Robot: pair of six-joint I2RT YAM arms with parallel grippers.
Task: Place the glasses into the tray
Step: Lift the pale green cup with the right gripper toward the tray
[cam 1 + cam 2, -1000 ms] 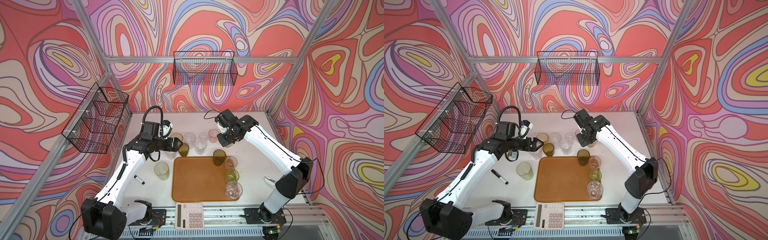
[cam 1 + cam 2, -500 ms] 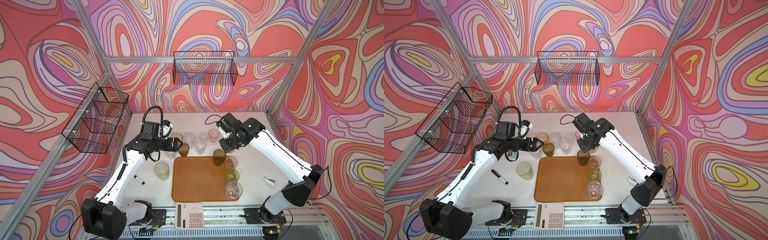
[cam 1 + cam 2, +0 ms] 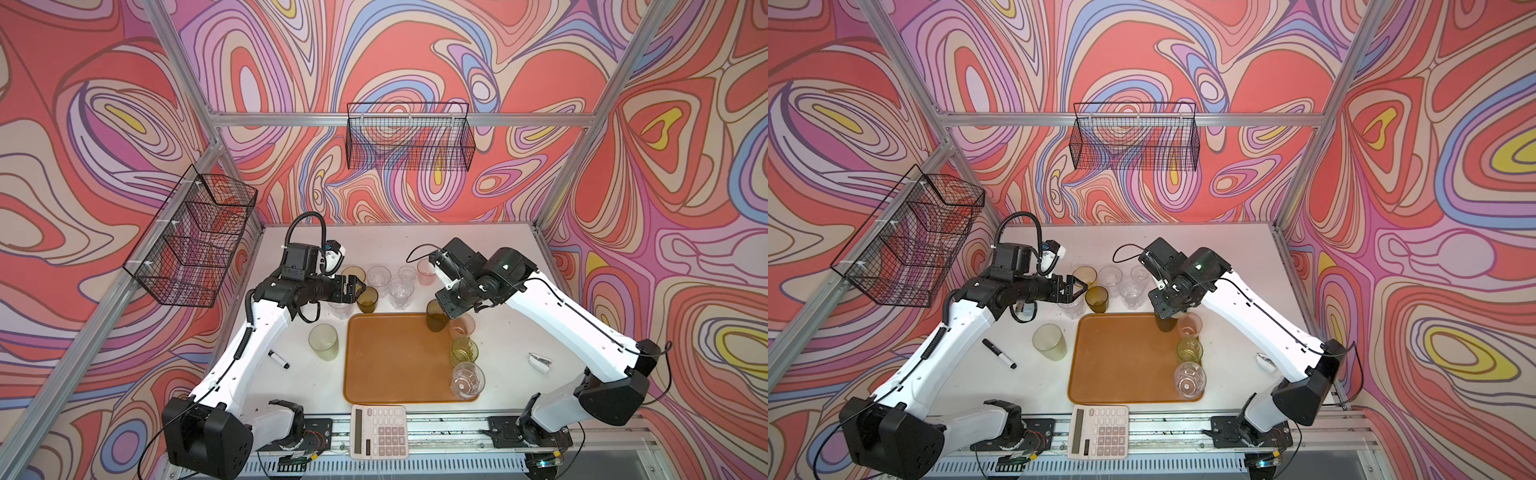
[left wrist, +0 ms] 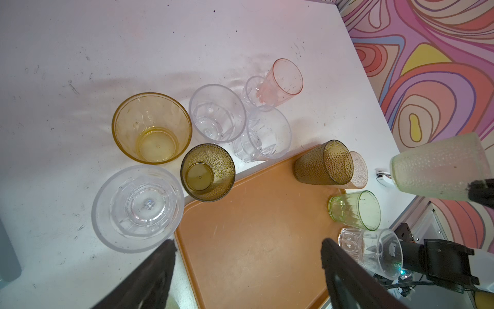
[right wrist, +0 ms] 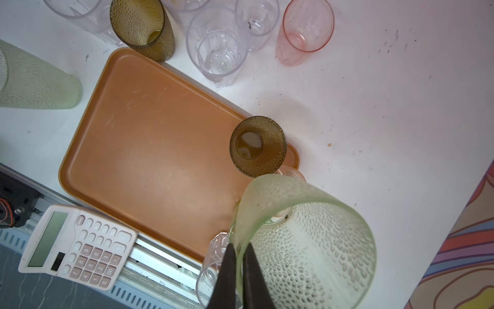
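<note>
The tray (image 3: 390,365) lies on the table (image 3: 498,257). It holds four upright glasses in a row along its right edge. An olive-brown glass (image 3: 434,318) stands at the far corner, then a pink glass (image 3: 462,326), a bright green glass (image 3: 464,351) and a clear glass (image 3: 467,380) at the near corner.

The right gripper (image 5: 239,246) is pinched on the rim wall of a dotted pale green glass (image 5: 307,240). It holds this glass tilted in the air over that row, clear of the tray floor.

The left gripper (image 3: 354,289) stands wide apart with nothing between its fingers (image 4: 160,267). It hovers beyond the tray's far left corner. The other olive-brown glass (image 3: 368,300) stands upright on the table just beside its tips, ahead of the gap and not inside it.

Behind that glass, an amber glass (image 3: 353,274), several clear glasses (image 3: 379,276) and a second pink glass (image 3: 426,269) are bunched on the table. A second pale green glass (image 3: 323,341) stands on the table just left of the tray. A calculator (image 3: 378,430) lies just beside the tray's near edge.
</note>
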